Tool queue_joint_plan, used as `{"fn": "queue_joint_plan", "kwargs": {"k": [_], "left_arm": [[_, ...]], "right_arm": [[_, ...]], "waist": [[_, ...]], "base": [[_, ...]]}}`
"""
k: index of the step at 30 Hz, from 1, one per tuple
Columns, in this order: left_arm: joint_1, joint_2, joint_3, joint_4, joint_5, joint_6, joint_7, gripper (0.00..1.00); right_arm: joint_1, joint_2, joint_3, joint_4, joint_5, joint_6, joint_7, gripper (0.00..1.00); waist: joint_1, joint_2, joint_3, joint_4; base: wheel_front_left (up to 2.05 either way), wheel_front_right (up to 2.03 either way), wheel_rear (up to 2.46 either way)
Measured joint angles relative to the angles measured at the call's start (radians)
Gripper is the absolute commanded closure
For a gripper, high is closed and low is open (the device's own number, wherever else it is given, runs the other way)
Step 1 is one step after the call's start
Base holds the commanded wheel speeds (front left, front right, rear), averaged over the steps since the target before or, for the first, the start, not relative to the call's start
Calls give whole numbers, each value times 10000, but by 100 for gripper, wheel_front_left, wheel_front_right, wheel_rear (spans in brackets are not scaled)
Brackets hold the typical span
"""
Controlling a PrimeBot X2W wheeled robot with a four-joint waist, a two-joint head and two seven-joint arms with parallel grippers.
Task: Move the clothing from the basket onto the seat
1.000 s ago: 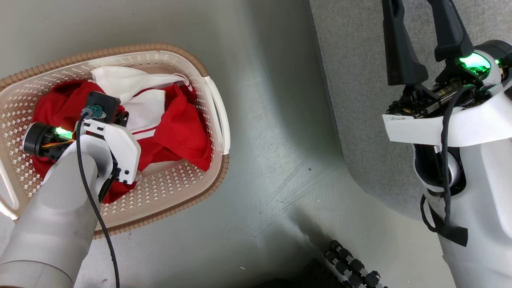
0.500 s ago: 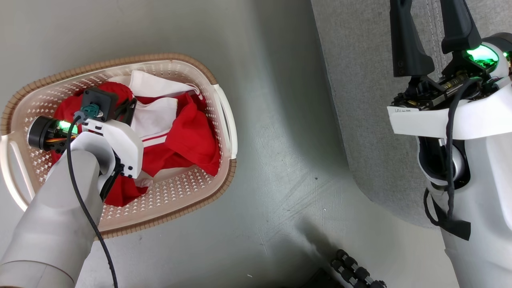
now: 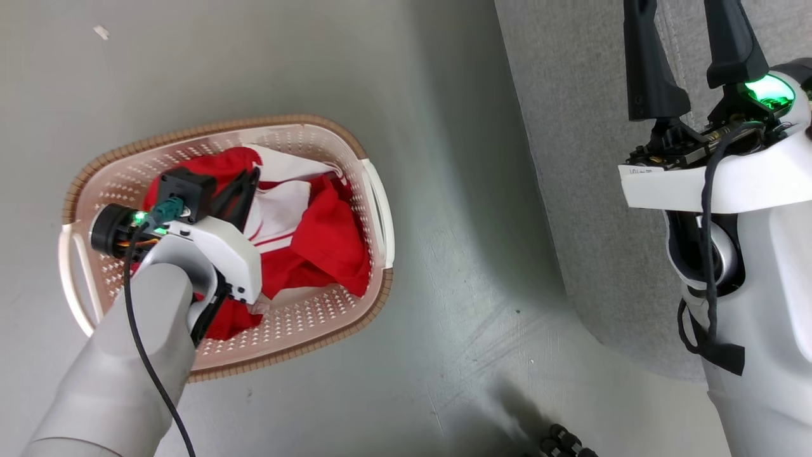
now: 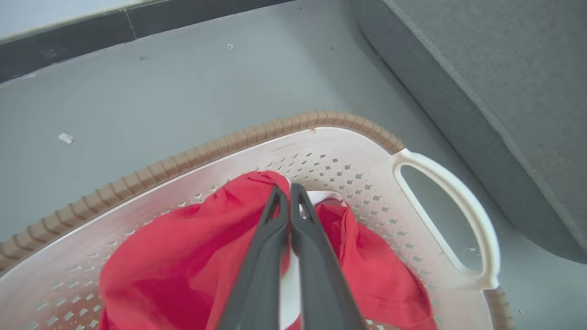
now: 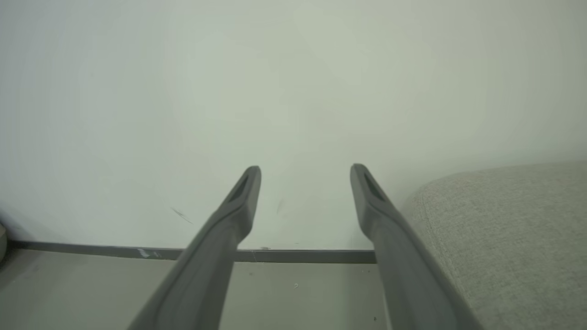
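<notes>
The clothing, red with white panels and striped trim, lies crumpled in the basket, peaked where the left gripper pinches a fold, apparently to lift it out; the grey seat stands near the basket; the right gripper hangs spread and empty beside the seat.

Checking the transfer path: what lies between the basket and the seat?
Bare grey floor separates basket and seat; the head and left wrist views both show it.
</notes>
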Motion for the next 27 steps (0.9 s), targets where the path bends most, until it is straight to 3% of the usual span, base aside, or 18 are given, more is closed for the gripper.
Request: {"fn": "queue_joint_plan", "kwargs": {"k": [16, 27], "left_arm": [[987, 341, -460, -1988, -1331, 0, -251, 100], [1722, 614, -274, -3701, -1954, 0, -259, 100]], "right_arm": [[626, -4, -222, 694, -313, 0, 0, 0], [1188, -8, -286, 1103, -443, 0, 0, 0]], "waist": [[-1, 0, -1468, 628], [-1, 0, -2496, 1102]], "base": [[0, 0, 0], [0, 0, 0]]}}
